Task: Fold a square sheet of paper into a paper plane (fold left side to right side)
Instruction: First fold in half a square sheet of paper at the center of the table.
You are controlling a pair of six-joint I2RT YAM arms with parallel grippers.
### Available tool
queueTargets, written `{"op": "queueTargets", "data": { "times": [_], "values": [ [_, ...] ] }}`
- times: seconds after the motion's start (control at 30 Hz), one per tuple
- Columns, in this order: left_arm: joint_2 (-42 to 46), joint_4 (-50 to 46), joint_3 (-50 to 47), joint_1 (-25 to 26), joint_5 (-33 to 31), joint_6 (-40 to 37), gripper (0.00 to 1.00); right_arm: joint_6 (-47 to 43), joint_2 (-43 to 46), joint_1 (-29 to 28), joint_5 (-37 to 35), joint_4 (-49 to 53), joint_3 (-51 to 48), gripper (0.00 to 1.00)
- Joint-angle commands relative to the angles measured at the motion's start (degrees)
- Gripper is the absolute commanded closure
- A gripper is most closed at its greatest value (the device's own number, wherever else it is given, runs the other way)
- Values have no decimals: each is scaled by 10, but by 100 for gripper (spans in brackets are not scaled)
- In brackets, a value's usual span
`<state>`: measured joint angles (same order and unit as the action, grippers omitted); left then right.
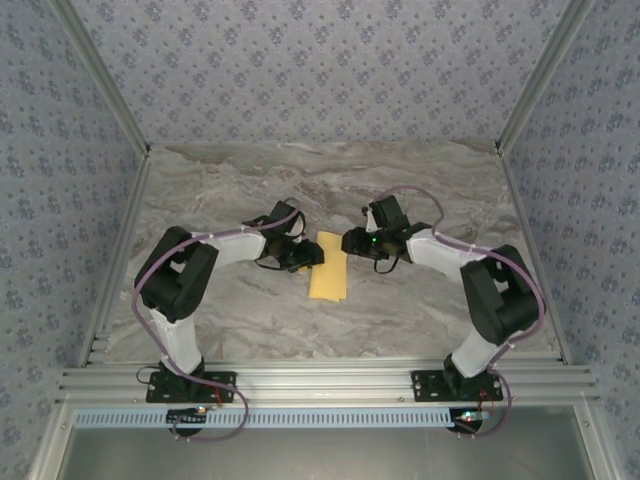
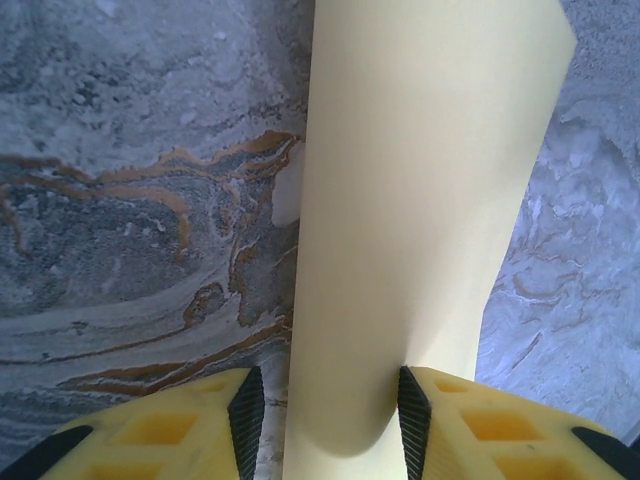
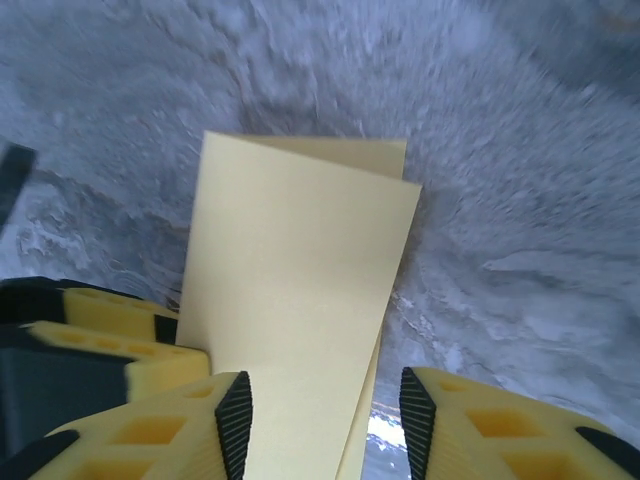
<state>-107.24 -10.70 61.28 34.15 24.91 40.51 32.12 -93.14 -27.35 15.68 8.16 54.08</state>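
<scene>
The square sheet of paper (image 1: 330, 270) is lying folded in half on the marble table (image 1: 240, 180), midway between the two arms, its upper layer sitting slightly askew over the lower one in the right wrist view. The left gripper (image 1: 314, 255) is reaching in at the sheet's left edge. Its jaws are standing partly open around the rounded fold, the right pad (image 2: 412, 405) touching the paper and the left pad showing a gap. The right gripper (image 1: 348, 242) is hovering at the upper right corner, jaws parted and clamping nothing, with the paper's edge running between them.
</scene>
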Motion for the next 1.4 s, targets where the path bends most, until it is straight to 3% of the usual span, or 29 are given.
{"op": "queueTargets", "data": {
  "times": [0.0,0.17,1.37],
  "values": [
    [-17,-29,15,4,-13,-8,56,-29,37,5,-55,53,-12,51],
    [-27,-40,25,7,-22,-2,52,-34,62,9,-64,68,-25,49],
    [-77,-75,42,13,-49,46,52,-16,79,9,-27,51,-50,43]
  ]
}}
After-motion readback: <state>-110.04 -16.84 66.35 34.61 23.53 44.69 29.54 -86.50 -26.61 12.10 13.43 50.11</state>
